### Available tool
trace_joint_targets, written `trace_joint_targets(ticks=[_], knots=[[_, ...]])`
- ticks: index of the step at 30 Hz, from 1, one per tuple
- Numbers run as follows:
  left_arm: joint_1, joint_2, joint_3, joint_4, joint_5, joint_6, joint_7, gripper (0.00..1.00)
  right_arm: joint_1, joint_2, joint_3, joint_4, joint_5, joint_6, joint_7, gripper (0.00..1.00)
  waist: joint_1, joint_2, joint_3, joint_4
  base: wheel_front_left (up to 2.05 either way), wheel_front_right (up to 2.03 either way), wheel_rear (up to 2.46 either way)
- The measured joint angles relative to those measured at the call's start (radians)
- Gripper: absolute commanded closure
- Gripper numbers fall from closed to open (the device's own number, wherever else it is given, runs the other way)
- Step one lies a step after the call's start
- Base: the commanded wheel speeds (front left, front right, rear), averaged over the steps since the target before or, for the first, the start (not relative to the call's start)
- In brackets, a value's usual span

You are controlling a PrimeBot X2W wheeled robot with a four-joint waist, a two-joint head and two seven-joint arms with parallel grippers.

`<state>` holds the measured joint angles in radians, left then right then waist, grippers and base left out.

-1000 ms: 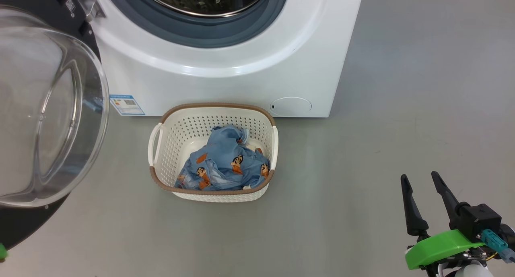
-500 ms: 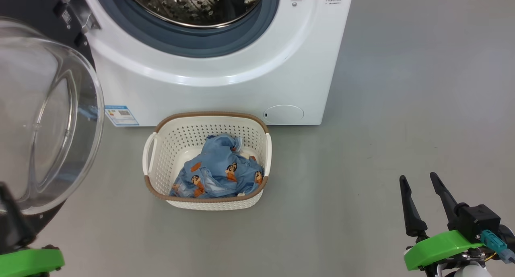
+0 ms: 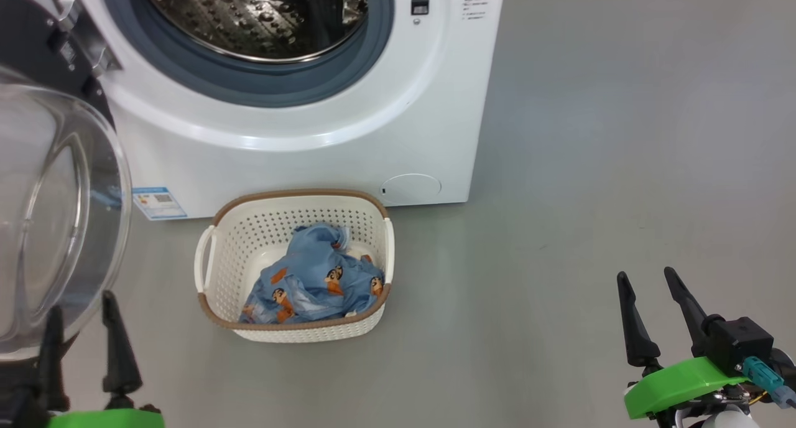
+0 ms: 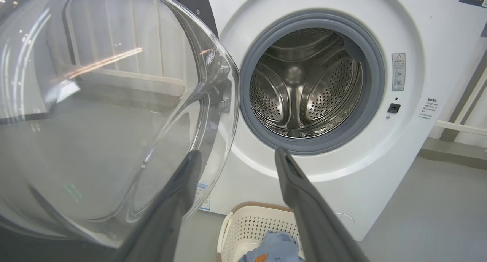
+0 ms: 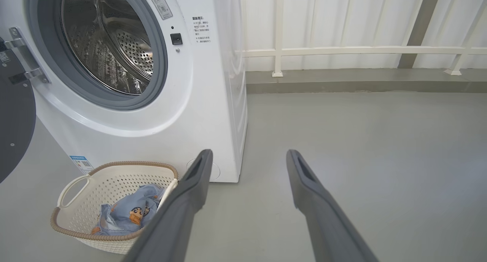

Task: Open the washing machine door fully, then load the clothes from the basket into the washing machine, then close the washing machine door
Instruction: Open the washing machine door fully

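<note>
The left gripper (image 3: 81,303) is sitting low in the head view, at 7 o'clock. Its two dark fingers are spreading wide and holding nothing. The washing machine door (image 3: 56,216) is hanging open right above it, at 12 o'clock from the fingertips. In the left wrist view one finger of the left gripper (image 4: 237,153) is showing in front of the door's (image 4: 106,113) clear glass. I cannot tell if it is touching.

The right gripper (image 3: 647,274) is sitting at 5 o'clock in the head view, above the grey floor (image 3: 591,167). Its fingers are also standing wide apart and holding nothing.

The basket (image 3: 273,229) is resting on the floor. It is lying at 2 o'clock from the left gripper and at 10 o'clock from the right gripper, well apart from both. The clothes (image 3: 311,279) are lying in a heap inside it. The washing machine (image 3: 298,148) is standing at 12 o'clock from the basket, just behind it, with its shiny drum (image 4: 304,87) showing.

There is one washing machine, one door, one basket and one heap of clothes. I cannot tell how many pieces are in the heap. There are two grippers with two fingers each.
</note>
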<state>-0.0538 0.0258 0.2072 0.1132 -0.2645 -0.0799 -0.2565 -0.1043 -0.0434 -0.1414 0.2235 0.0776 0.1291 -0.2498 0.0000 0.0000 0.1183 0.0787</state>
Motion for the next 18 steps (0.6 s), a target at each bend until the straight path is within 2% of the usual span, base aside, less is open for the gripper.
trace_joint_targets(ticks=[5,18], knots=[[0.016,0.004,-0.048,-0.003,0.007,-0.013,0.0,0.0,0.002,0.0,0.006,-0.013,0.0,0.0,0.0,0.0,0.0,0.0,-0.012,-0.03,0.0,0.0,0.0],[0.078,0.006,-0.122,-0.024,0.112,-0.039,0.0,0.0,0.027,0.0,0.04,-0.037,-0.004,0.0,0.0,0.0,0.0,0.0,-0.048,-0.095,0.0,0.0,0.0]])
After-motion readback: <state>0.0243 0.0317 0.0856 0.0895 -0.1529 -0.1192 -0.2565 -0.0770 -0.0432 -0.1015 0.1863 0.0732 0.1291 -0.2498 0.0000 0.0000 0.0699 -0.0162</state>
